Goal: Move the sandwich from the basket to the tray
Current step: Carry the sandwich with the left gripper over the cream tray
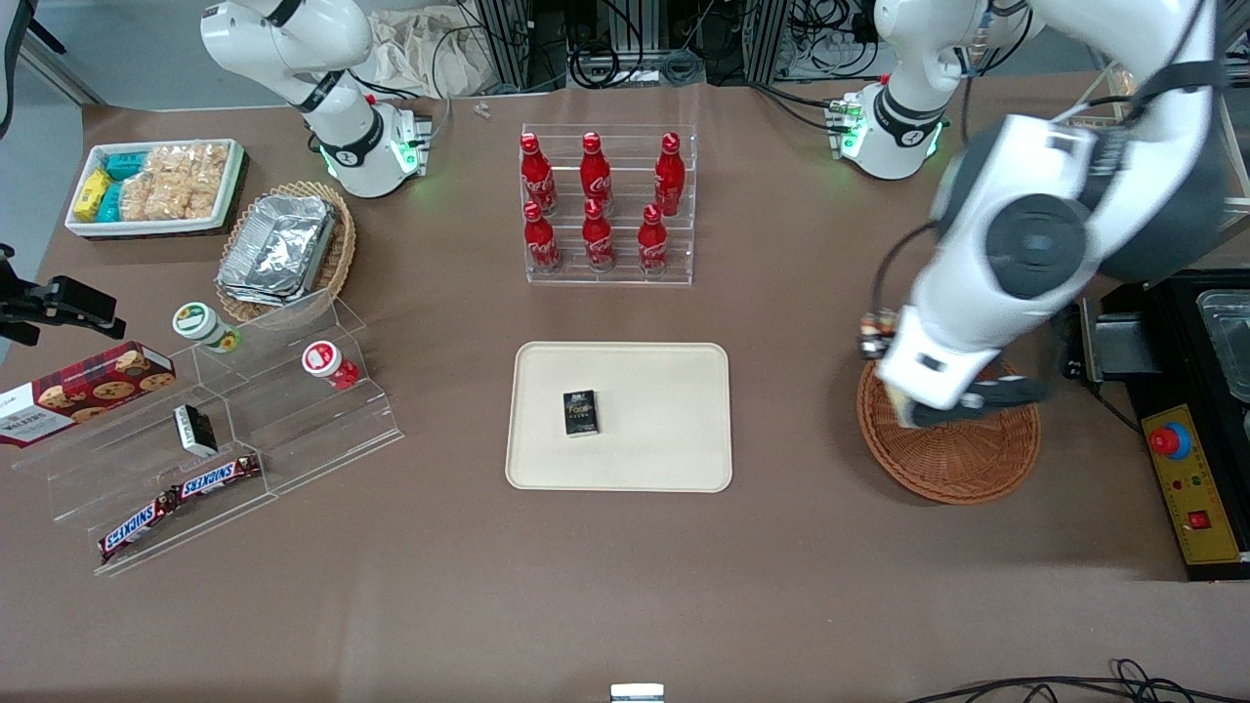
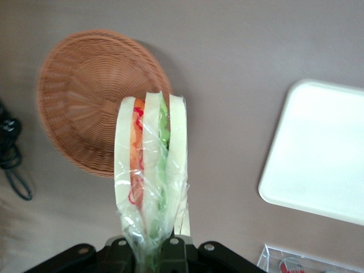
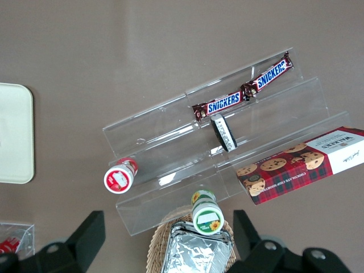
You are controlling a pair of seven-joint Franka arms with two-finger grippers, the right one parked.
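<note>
My left gripper (image 2: 151,250) is shut on the sandwich (image 2: 151,170), a plastic-wrapped wedge of pale bread with green and orange filling, held on edge in the air. The reddish-brown wicker basket (image 2: 85,96) lies below it and holds nothing. In the front view the gripper (image 1: 962,400) hangs over the basket (image 1: 952,459), at the rim nearer the tray, and the arm hides most of the sandwich. The cream tray (image 1: 664,449) (image 2: 318,159) lies mid-table, toward the parked arm from the basket.
A small black box (image 1: 580,412) lies on the tray. A clear rack of red cola bottles (image 1: 607,205) stands farther from the camera than the tray. A black unit with a red button (image 1: 1191,469) sits beside the basket. A stepped acrylic shelf (image 1: 195,439) holds snacks.
</note>
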